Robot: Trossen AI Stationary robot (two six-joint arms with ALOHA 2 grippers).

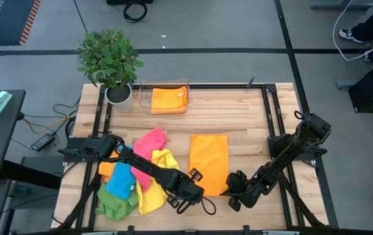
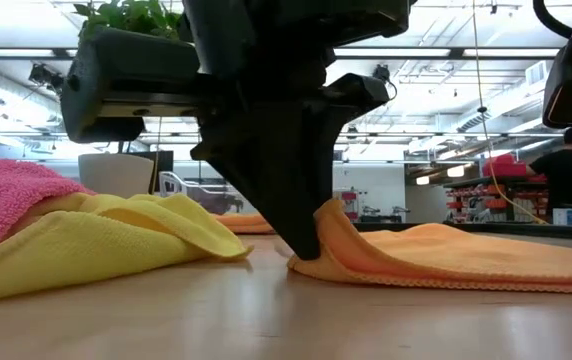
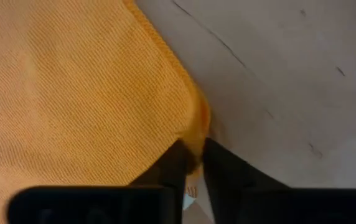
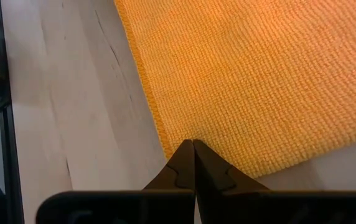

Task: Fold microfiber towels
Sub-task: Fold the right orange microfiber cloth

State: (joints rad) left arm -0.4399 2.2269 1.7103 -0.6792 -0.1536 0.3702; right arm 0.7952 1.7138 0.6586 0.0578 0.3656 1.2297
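Note:
An orange microfiber towel [image 1: 208, 162] lies flat on the wooden table as an upright rectangle. My left gripper [image 1: 196, 188] is shut on its near left corner, and my right gripper [image 1: 231, 190] is shut at its near right corner. In the low view the left gripper [image 2: 306, 245] comes down onto the towel's corner, which is puckered up beside it. A loose pile of pink [image 1: 149, 145], yellow [image 1: 157, 171], blue [image 1: 120, 180] and green [image 1: 113, 203] towels lies under the left arm. My left gripper pinches the orange towel's near left corner [image 3: 196, 134] between its two fingers, slanting down from above. The corner is bunched into a small ridge at the fingertips [image 3: 179, 163], and the towel beyond it lies on the table. My right gripper has its shut fingers on the towel's near edge just beside the near right corner [image 4: 177, 138], slanting down from above. The fingertips [image 4: 184, 163] hide the place of contact. The towel lies flat on the table around them.
A clear plastic tray [image 1: 149, 94] with a folded orange towel [image 1: 168, 99] stands at the table's far edge, beside a potted plant [image 1: 111, 62]. Bare wood lies right of the flat towel [image 1: 252, 137]. A black frame runs around the table [image 1: 265, 88].

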